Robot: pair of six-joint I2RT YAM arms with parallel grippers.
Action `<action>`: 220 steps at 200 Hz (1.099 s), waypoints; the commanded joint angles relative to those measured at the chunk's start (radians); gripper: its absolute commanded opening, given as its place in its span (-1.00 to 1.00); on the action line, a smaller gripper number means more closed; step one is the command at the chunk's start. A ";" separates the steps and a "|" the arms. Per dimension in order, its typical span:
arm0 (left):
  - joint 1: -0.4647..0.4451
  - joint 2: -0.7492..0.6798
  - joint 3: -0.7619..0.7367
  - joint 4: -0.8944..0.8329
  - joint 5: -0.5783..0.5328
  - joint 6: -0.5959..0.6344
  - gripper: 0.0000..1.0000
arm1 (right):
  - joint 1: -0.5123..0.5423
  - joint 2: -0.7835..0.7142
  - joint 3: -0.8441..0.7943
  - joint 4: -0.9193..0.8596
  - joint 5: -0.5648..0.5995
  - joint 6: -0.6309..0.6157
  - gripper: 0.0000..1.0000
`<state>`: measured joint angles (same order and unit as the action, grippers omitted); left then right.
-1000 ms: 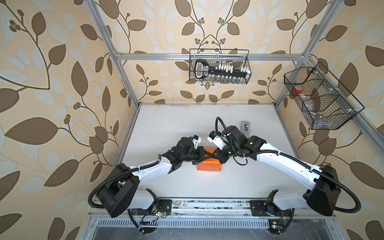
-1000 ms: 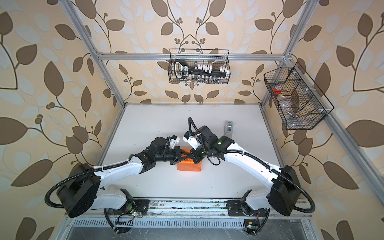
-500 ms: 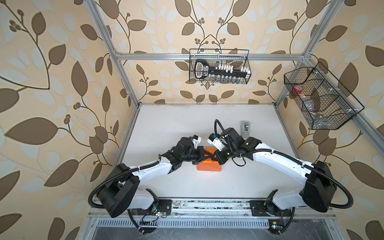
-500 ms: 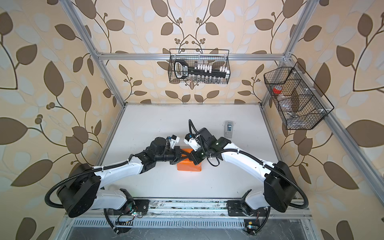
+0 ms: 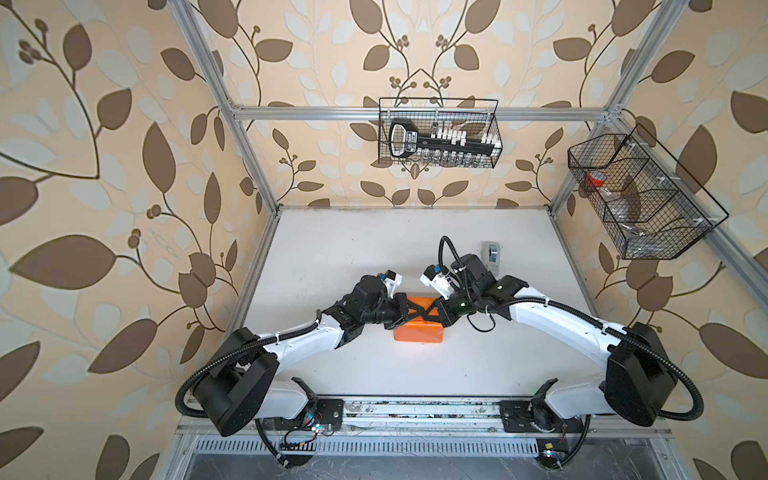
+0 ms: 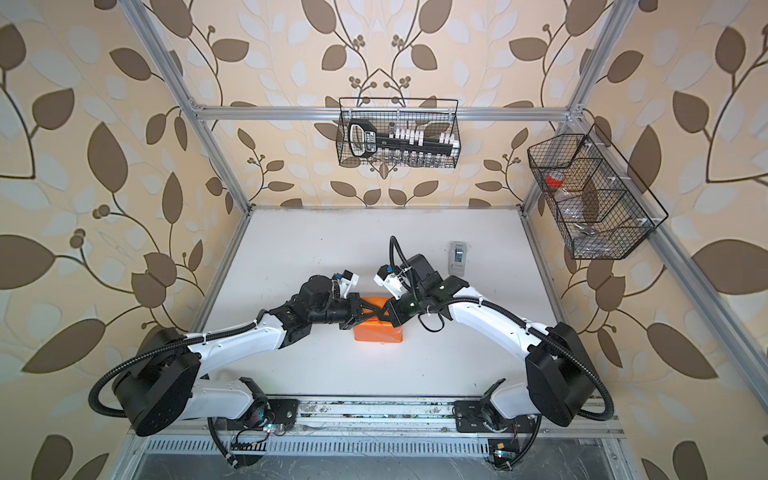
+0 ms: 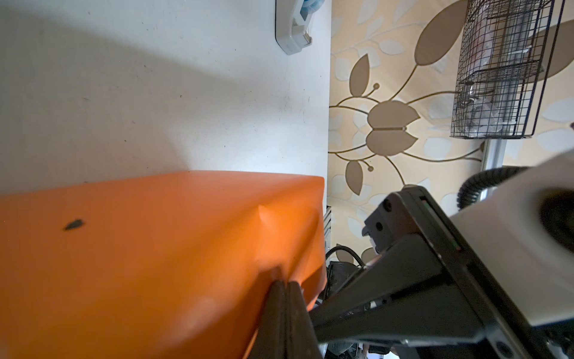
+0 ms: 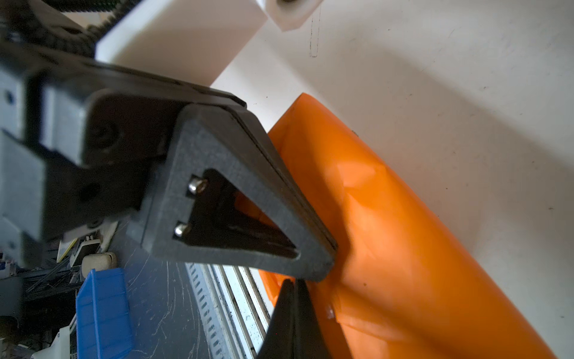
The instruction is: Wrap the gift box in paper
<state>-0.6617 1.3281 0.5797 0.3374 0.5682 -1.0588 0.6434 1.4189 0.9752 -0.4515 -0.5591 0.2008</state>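
The orange paper [image 5: 417, 332] [image 6: 378, 332] is folded round a block-shaped bundle in the middle of the table. The gift box is hidden under it. Both grippers meet tip to tip over the bundle's top. My left gripper [image 5: 419, 311] [image 6: 379, 312] is shut, and in the left wrist view its tips [image 7: 285, 283] press a dimple into the paper [image 7: 155, 248]. My right gripper [image 5: 427, 316] [image 6: 385, 316] is shut too, its tips [image 8: 293, 282] resting against the paper [image 8: 403, 233] just beside the left gripper's finger [image 8: 248, 202]. Nothing shows between either pair of jaws.
A small grey tape dispenser [image 5: 491, 252] [image 6: 457, 257] [image 7: 293, 28] lies behind the right arm. Wire baskets hang on the back wall [image 5: 438, 133] and the right wall [image 5: 640, 195]. Both arms reach in from the table's front rail [image 5: 415, 409].
The right arm's wrist and elbow have shifted slightly. Both sets of tips stay on the top of the paper bundle. The left arm has not moved.
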 commanded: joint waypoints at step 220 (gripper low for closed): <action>-0.013 0.019 -0.069 -0.265 -0.037 0.006 -1.00 | -0.022 -0.021 -0.012 -0.004 0.007 0.005 -1.00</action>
<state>-0.6674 1.3151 0.5770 0.3237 0.5686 -1.0584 0.6197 1.3846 0.9726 -0.4538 -0.5617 0.2344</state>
